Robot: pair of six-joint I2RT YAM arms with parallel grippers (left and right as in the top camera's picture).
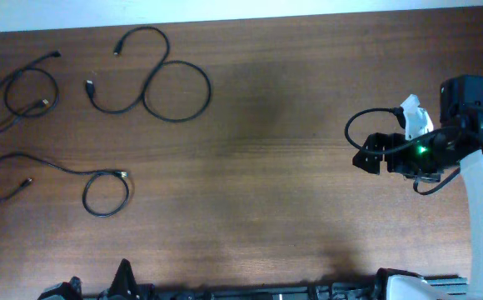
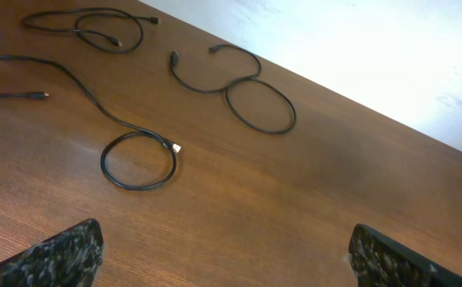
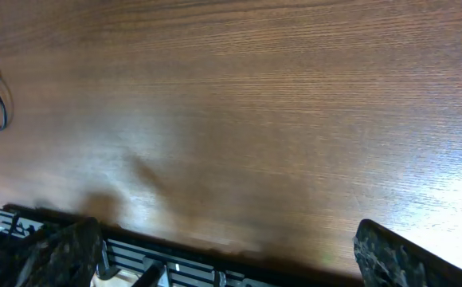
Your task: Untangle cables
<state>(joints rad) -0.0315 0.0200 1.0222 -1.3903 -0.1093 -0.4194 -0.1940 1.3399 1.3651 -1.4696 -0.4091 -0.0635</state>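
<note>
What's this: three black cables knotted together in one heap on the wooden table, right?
No, not knotted. The overhead view shows the three black cables lying apart on the wooden table: upper-left cable, upper-middle cable, lower-left cable.

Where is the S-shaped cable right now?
Overhead view, upper left of the table: the S-shaped cable lies right of the coiled cable and above the long cable, touching neither.
</note>
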